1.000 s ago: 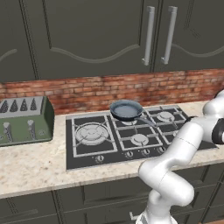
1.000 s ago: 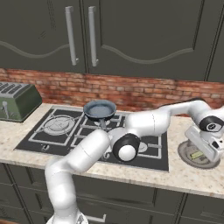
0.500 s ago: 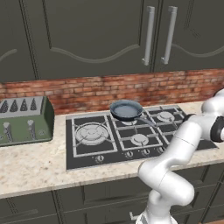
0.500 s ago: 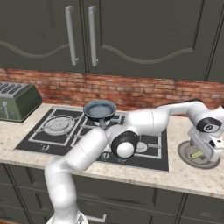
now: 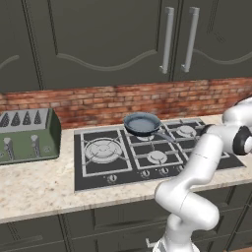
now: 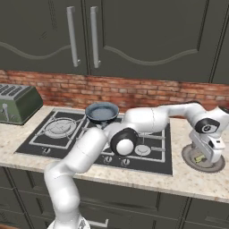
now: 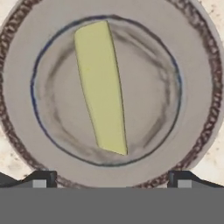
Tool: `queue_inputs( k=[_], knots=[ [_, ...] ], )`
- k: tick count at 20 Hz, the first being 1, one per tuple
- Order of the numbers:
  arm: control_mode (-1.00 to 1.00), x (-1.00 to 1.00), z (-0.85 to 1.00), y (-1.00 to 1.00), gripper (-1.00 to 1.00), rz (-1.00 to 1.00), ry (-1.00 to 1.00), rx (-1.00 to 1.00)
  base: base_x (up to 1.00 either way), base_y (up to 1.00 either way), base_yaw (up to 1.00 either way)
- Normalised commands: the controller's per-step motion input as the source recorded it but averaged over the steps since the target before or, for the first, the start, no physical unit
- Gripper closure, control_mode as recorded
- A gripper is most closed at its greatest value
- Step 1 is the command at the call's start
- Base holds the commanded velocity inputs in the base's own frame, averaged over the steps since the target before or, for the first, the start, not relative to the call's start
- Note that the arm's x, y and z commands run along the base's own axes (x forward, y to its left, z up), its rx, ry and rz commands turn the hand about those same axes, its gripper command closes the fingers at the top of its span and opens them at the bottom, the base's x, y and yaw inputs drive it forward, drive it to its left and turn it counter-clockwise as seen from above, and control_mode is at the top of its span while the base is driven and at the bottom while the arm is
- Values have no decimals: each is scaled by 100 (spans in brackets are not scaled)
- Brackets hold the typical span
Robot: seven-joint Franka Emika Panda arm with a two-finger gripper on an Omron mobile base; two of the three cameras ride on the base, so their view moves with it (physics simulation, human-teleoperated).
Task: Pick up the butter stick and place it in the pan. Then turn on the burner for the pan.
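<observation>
End effector [image 7: 112, 177] spread wide above butter stick [image 7: 101, 87] on grey plate [image 7: 197, 65], fingertips [image 7: 40, 178] over the plate's rim.

My butter stick [image 7: 101, 87] is pale yellow, lying on a grey plate [image 7: 199, 92] with a thin dark-blue ring around its well and a brown speckled band along its rim. The worktop [image 5: 39, 184] under it is beige, flecked like granite. My pan [image 5: 142, 123] is dark blue-grey with a darker rim and a dark handle. The hob [image 5: 98, 172] is black with silvery-grey grate bars and pale-grey burner caps [image 5: 157, 156]. At the worktop's left end the toaster [image 5: 27, 135] is dark green with silvery trim. The back wall [image 5: 98, 101] is red-brown brick with pale mortar lines, and the cabinet doors [image 5: 98, 39] are dark grey-green with silver bar handles. My arm [image 6: 89, 147] is white with dark joints.
</observation>
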Motion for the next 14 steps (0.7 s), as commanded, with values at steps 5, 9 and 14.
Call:
queue_inputs(
  k=[5,9,14],
  knots=[
    [-100,0,-22,0,-100,0,0,-2,0,0,0],
    [-100,2,-15,-2,-100,0,0,0,0,0,0],
    [-100,10,-7,-7,-100,0,0,0,0,0,0]
  ],
)
